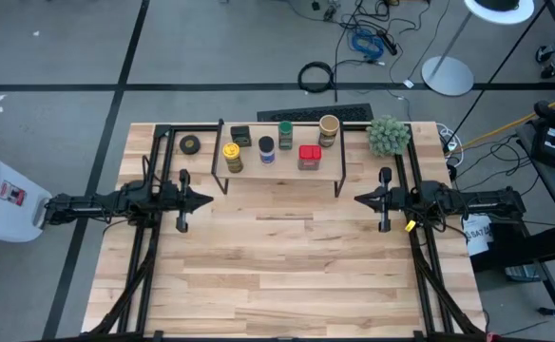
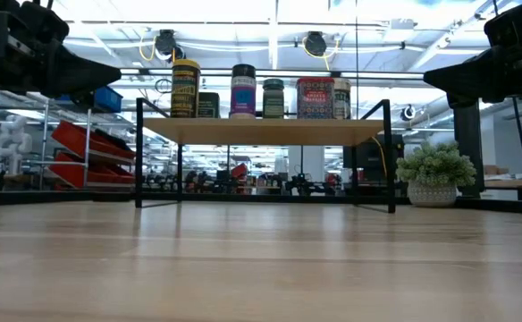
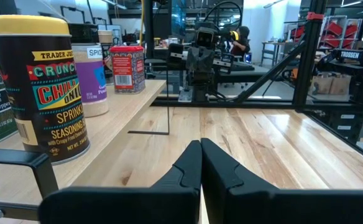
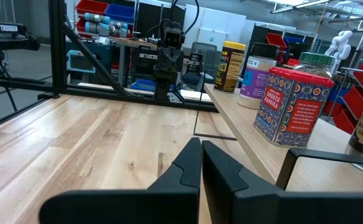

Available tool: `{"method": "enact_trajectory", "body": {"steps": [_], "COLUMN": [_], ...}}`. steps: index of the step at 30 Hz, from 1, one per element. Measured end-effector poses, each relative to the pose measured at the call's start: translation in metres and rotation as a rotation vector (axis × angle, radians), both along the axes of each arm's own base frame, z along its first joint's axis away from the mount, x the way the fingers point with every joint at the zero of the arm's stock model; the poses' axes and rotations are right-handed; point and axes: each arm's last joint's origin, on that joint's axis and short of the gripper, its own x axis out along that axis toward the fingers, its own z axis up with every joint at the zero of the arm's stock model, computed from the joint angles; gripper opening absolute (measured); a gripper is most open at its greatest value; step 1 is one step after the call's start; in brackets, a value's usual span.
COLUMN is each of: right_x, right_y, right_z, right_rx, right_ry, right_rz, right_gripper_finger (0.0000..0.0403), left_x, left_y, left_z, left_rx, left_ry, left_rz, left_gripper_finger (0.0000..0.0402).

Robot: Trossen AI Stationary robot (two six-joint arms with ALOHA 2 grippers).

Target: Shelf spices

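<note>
The shelf [image 1: 279, 172] stands at the table's far middle, its wooden top board [image 2: 261, 131] on thin black legs. All six spices stand upright on the board: the yellow-lidded jar [image 1: 232, 157], dark boxy tin [image 1: 240, 135], blue-lidded jar [image 1: 266, 149], green-lidded jar [image 1: 285, 135], red square tin [image 1: 309, 157] and tan-lidded jar [image 1: 328, 130]. My left gripper [image 1: 206, 200] hovers shut just off the shelf's near left corner. My right gripper [image 1: 358, 199] hovers shut off its near right corner. Both point toward each other. The wrist views show the shut fingertips [image 3: 201, 149] [image 4: 201, 148] above bare table.
A black tape roll [image 1: 190, 144] lies on the table left of the shelf. A fuzzy green plant ball [image 1: 389, 135] sits to its right. Bare wooden table [image 1: 277, 266] stretches from the shelf to the near edge. A long black strip lies past the far edge.
</note>
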Motion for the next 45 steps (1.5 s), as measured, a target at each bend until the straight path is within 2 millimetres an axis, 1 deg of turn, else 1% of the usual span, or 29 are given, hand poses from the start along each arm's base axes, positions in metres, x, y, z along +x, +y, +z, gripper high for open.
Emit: {"method": "enact_trajectory", "body": {"steps": [41,45], "right_x": [0.0000,0.0000], "right_y": [0.0000,0.0000], "right_z": [0.0000,0.0001], "right_rx": [0.000,0.000], "right_ry": [0.000,0.000], "right_rz": [0.000,0.000], "right_gripper_finger": [0.0000,0.0000], "left_x": [0.0000,-0.0006], "left_y": [0.0002,0.0003], "left_z": [0.0005,0.0042], "left_rx": [0.021,0.014], "left_ry": [-0.005,-0.021], "left_rz": [0.008,0.011], "left_gripper_finger": [0.0004,0.0004]}}
